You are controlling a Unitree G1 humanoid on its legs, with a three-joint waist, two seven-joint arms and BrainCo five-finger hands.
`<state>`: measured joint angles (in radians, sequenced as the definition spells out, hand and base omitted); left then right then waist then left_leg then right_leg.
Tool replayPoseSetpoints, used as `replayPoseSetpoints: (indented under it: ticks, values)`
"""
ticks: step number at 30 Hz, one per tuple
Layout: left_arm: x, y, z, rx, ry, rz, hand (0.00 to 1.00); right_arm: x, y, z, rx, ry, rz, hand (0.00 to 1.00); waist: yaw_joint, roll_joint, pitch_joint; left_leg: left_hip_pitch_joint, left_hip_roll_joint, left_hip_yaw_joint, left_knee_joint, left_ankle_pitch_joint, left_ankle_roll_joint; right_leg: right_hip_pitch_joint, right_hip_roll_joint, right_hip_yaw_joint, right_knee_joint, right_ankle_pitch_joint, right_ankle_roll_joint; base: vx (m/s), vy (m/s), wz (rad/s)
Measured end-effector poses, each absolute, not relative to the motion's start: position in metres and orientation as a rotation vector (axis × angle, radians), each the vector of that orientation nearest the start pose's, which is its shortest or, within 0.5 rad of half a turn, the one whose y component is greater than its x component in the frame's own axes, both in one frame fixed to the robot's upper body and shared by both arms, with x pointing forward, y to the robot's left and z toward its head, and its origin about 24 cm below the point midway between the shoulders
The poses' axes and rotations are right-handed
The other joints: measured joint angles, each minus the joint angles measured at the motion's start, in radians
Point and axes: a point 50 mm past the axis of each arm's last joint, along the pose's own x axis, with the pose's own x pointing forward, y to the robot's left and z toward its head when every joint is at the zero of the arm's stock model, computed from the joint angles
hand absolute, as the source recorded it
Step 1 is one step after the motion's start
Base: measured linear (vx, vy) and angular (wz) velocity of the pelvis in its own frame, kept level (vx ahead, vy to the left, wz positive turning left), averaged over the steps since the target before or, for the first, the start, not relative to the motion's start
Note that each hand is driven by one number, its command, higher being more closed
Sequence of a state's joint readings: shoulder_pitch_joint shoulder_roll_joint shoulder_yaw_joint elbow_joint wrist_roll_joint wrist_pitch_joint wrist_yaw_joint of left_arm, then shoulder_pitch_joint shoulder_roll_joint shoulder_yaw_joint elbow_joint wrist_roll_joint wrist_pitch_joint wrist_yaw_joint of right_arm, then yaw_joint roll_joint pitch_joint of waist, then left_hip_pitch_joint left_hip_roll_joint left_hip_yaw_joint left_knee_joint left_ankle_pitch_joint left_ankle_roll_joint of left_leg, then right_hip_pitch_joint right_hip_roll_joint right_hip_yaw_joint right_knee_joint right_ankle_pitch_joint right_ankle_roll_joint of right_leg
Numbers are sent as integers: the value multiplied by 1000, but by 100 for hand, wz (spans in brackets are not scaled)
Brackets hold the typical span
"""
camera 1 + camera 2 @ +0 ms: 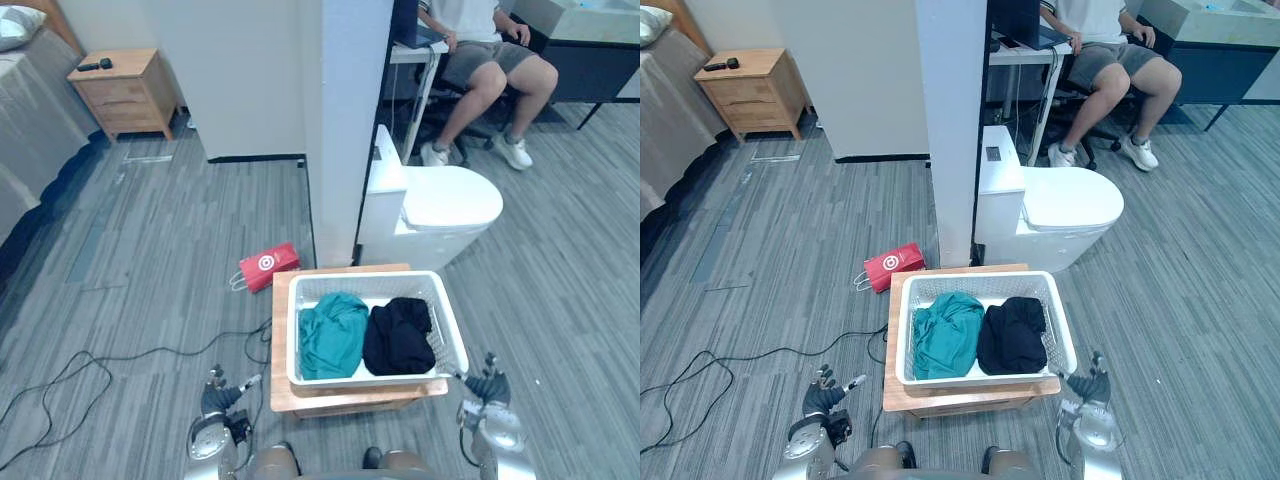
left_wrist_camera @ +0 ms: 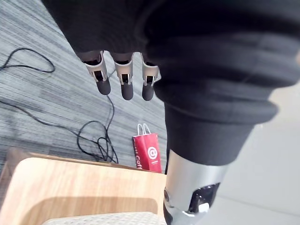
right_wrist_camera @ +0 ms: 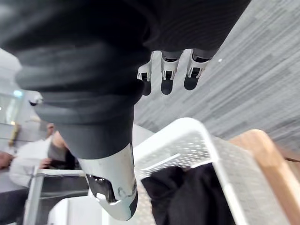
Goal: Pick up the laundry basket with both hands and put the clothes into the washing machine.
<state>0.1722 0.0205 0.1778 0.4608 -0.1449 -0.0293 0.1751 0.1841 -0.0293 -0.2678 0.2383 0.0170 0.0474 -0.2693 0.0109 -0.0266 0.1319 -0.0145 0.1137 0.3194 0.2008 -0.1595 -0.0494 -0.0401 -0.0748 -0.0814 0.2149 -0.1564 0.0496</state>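
A white laundry basket stands on a low wooden table just ahead of me. Inside it lie a teal garment on its left side and a black garment on its right. My left hand hangs low beside the table's left front corner, fingers straight and holding nothing; its fingers point over the floor. By the basket's right front corner my right hand is open too, its fingers clear of the basket's rim.
A white toilet stands behind the table, next to a white pillar. A red paper bag lies on the floor left of the table. A seated person is at the back right. A wooden nightstand and a bed stand far left.
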Motion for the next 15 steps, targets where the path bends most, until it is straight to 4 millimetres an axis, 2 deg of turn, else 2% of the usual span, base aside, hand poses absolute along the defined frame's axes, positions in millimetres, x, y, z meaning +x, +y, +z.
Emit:
replayPoseSetpoints:
  ticks: [4,8,10,12,15]
  values:
    - [168,203,-90,-66,592,375,0,179,-247,-48,-112,451,-576,0,-25,5,-3,2,-17,-1,-38,10,1,-3,3,6,-41,12,3,86,29,-6]
    - [191,182,-89,-13,586,253,0,210,-248,-34,-198,389,-507,0,-26,31,-5,-40,-24,-13,-101,47,7,-64,16,56,-91,66,-2,64,7,-35]
    - [215,168,-79,24,541,187,0,234,-239,-28,-213,361,-453,0,-36,45,14,-71,-25,-14,-118,64,4,-101,19,66,-104,90,-5,-3,4,-18]
    - [236,158,-68,47,489,152,0,252,-231,-22,-229,340,-412,0,-49,48,43,-95,-24,-17,-109,66,4,-126,20,72,-101,98,-6,-62,2,-8]
    - [269,148,-50,89,427,135,0,283,-226,-5,-252,289,-379,0,-51,50,92,-171,-23,-20,-76,75,18,-193,17,86,-97,128,-4,-105,-1,-10]
